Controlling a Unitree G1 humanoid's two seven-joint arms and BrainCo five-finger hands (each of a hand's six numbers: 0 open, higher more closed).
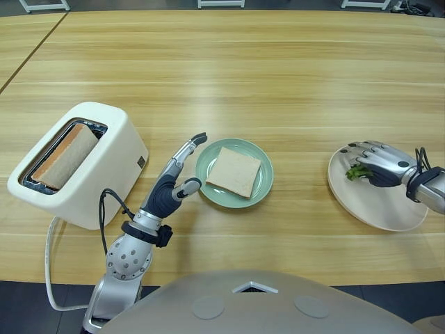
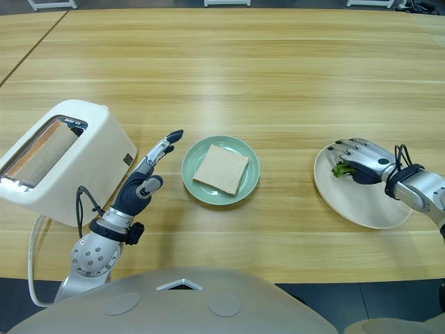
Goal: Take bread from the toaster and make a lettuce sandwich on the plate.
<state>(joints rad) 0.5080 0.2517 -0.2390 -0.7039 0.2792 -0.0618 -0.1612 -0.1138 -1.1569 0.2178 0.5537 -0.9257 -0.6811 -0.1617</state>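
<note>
Lettuce (image 1: 357, 172) apparently mostly beneath right robot hand (image 1: 382, 161)

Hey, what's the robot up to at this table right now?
It is building a lettuce sandwich. One bread slice lies on the green plate, and a second slice sits in the toaster. The right hand is curled on the lettuce over the beige plate. The left hand hangs open between toaster and green plate.
</note>
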